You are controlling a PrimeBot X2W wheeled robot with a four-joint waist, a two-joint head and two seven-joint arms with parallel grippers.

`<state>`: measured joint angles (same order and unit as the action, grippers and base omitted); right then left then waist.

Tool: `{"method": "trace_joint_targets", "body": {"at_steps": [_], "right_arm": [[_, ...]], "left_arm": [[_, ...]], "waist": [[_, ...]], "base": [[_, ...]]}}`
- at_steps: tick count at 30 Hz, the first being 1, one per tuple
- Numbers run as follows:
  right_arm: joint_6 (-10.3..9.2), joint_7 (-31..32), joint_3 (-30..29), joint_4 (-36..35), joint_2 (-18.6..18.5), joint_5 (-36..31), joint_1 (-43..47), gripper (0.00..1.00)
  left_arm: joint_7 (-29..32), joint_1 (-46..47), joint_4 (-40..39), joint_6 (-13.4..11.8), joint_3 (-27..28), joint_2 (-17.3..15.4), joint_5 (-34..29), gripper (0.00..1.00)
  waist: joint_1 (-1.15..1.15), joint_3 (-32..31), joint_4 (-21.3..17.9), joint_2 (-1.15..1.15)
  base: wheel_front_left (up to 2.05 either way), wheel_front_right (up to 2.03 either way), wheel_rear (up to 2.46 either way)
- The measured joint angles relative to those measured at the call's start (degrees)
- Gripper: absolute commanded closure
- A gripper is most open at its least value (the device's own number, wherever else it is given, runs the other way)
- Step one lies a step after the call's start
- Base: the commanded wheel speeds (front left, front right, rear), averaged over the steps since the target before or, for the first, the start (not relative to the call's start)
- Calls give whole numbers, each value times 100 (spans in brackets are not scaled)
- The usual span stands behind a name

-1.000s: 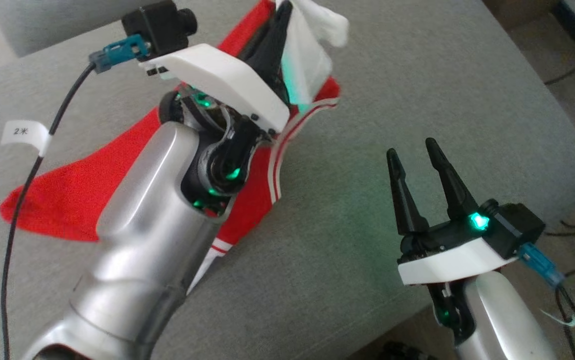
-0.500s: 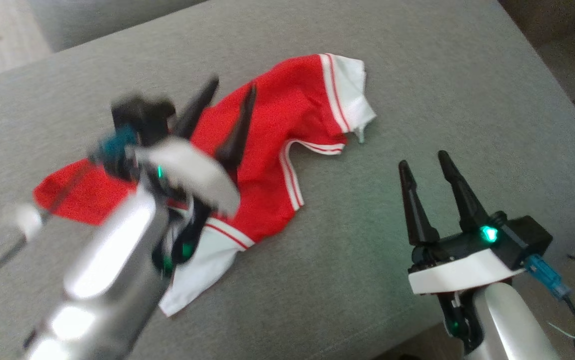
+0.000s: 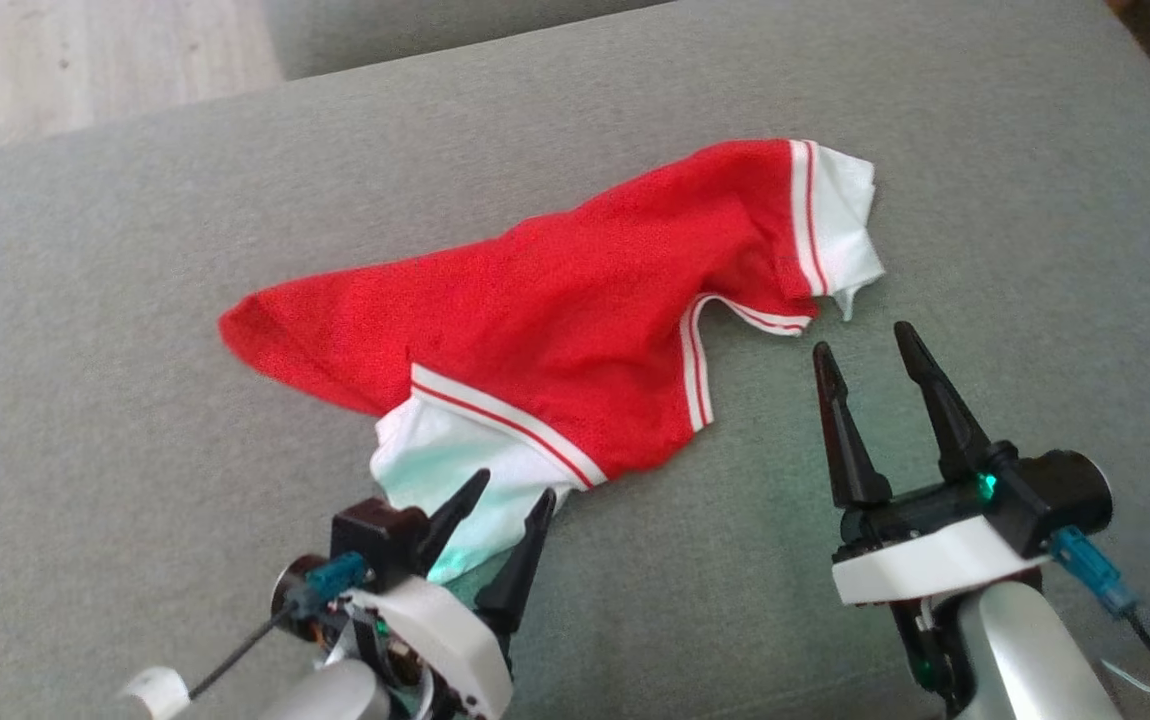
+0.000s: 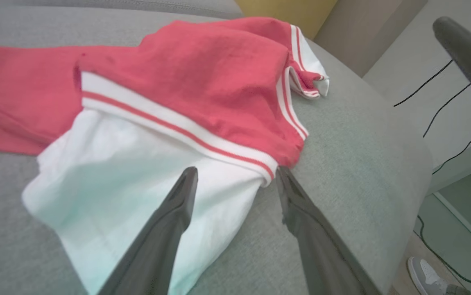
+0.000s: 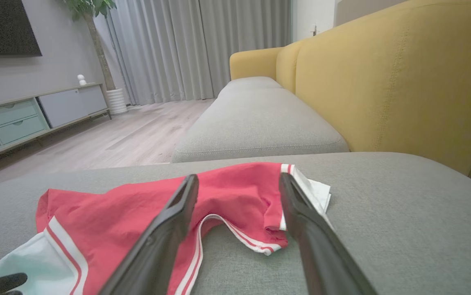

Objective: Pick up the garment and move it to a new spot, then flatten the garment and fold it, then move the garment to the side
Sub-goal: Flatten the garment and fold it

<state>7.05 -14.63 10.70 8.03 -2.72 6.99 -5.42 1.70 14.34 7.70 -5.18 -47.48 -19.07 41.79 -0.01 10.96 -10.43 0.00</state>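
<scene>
The garment (image 3: 575, 300) is a red top with white sleeves and striped trim, lying crumpled on the grey cushion (image 3: 135, 250). My left gripper (image 3: 513, 485) is open at the lower left, fingertips over the near white sleeve (image 3: 435, 470), holding nothing. In the left wrist view the white sleeve (image 4: 129, 176) lies under and between the spread fingers (image 4: 178, 205). My right gripper (image 3: 863, 340) is open, just below the far white sleeve (image 3: 840, 225), apart from the cloth. In the right wrist view the garment (image 5: 145, 205) spreads ahead of the fingers (image 5: 174, 221).
The grey cushion's right edge (image 4: 407, 143) drops to a floor with black cables (image 4: 444, 114). A yellow sofa back (image 5: 391, 78) rises behind the cushions. A wooden floor (image 5: 129, 135) and a low cabinet (image 5: 18, 119) lie beyond. A shoe (image 4: 424, 272) shows on the floor.
My left gripper let go of the white sleeve it held up and pulled back to the near edge, now open. The garment has dropped flat onto the cushion. The head camera shifted.
</scene>
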Motion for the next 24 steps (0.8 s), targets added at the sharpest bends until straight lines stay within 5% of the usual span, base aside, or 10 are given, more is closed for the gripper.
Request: {"method": "trace_joint_targets", "body": {"at_steps": [15, 16, 17, 24], "right_arm": [[0, -1, 32, 10, -1, -53, -16, 0], [0, -1, 34, 11, -1, -53, -16, 0], [0, -1, 34, 11, -1, -53, -16, 0], [0, 0, 4, 30, -1, -53, -14, 0]], "left_arm": [[142, 330, 1005, 105, -401, 7, -414, 0], [143, 362, 1056, 104, -421, 7, -442, 56], [143, 396, 1112, 97, -445, -2, -508, 100], [-3, 444, 1217, 88, -347, -36, -383, 100]], "waist": [[0, 218, 1, 0], [0, 217, -9, 0], [0, 216, -20, 0], [1, 112, -28, 0]], "base": [[0, 0, 0], [0, 0, 0], [0, 0, 0], [0, 0, 0]]}}
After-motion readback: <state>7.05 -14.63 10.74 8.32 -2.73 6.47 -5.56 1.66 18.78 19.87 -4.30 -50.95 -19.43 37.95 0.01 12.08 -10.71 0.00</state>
